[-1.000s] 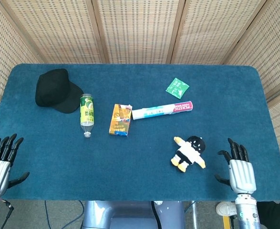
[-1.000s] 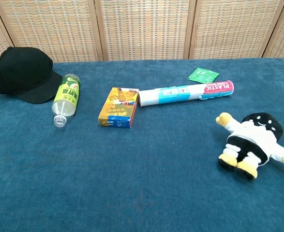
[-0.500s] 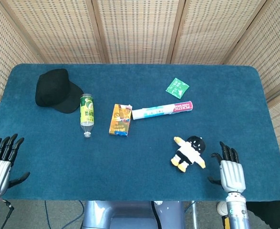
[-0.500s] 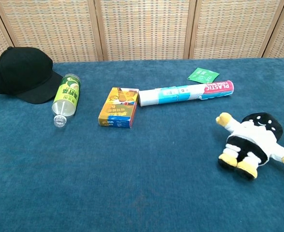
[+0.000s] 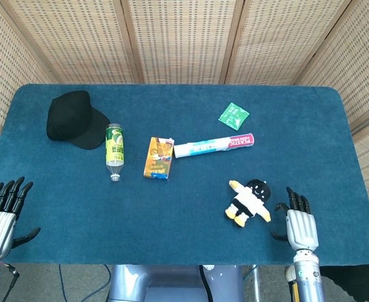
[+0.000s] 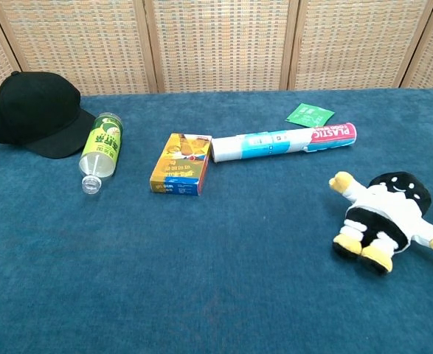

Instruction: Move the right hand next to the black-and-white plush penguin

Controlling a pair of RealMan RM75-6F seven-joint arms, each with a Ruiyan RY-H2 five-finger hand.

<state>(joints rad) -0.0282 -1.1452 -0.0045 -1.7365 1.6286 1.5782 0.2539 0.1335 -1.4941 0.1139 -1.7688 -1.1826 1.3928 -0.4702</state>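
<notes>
The black-and-white plush penguin [image 5: 250, 201] lies on the blue table at the front right, with yellow feet and flippers; the chest view shows the penguin [image 6: 387, 218] at its right edge. My right hand [image 5: 297, 221] sits just to the penguin's right near the table's front edge, fingers apart and empty, a small gap between it and the toy. My left hand [image 5: 0, 215] hovers at the front left corner, fingers spread, holding nothing. Neither hand shows in the chest view.
A black cap [image 5: 72, 117] lies at the back left, with a green-labelled bottle [image 5: 114, 151] beside it. A small colourful box [image 5: 158, 158] and a white-and-pink tube [image 5: 213, 145] lie mid-table. A green packet [image 5: 234, 115] lies behind them. Wicker screens stand behind the table.
My right hand has slid left along the front edge, closer to the penguin. The left hand and all objects have stayed put.
</notes>
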